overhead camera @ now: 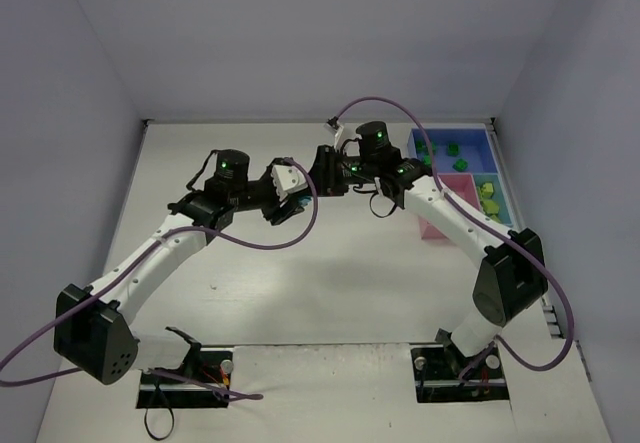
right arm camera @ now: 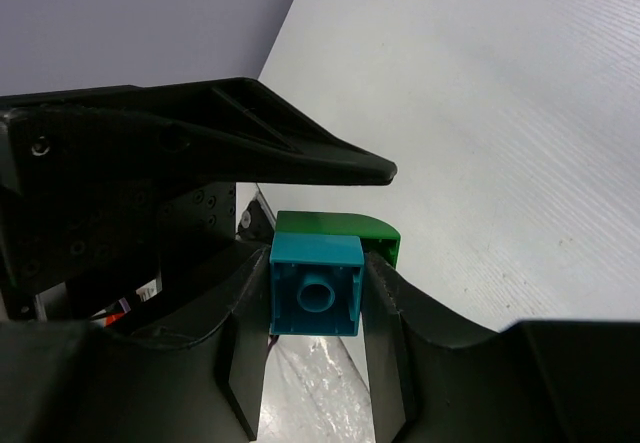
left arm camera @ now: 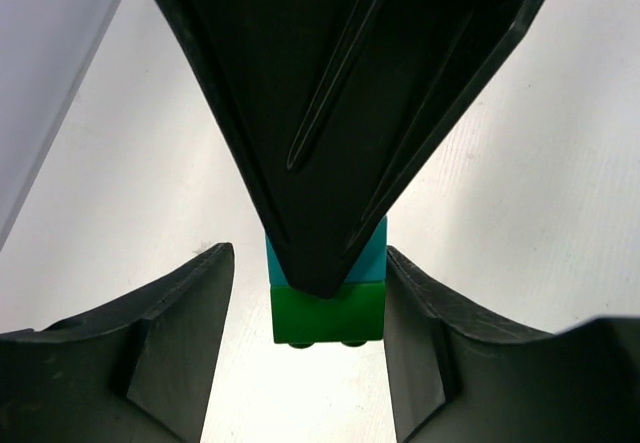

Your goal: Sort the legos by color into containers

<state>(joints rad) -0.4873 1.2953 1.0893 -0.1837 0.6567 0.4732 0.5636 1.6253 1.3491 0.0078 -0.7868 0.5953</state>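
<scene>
**Sorting well along, one joined pair left in the air**

At the far right of the worktop (overhead camera: 330, 293), the blue tray (overhead camera: 475, 143) holds dark green bricks (overhead camera: 453, 150) and the smaller tray (overhead camera: 503, 198) holds yellow-green bricks (overhead camera: 489, 199). The right arm mostly hides the pink tray (overhead camera: 437, 228). Above the middle, the right gripper (right arm camera: 317, 283) is clamped on a cyan brick (right arm camera: 316, 298). The left gripper (left arm camera: 310, 255) stands apart around the green brick (left arm camera: 328, 311) joined to it. That pair probably needs splitting and dropping.

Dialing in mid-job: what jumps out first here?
At centre, the right gripper clamps the cyan brick, joined to a green brick flanked by the open jaws of the left gripper, the two nose to nose. At far right, the blue tray holds dark green bricks.
</scene>
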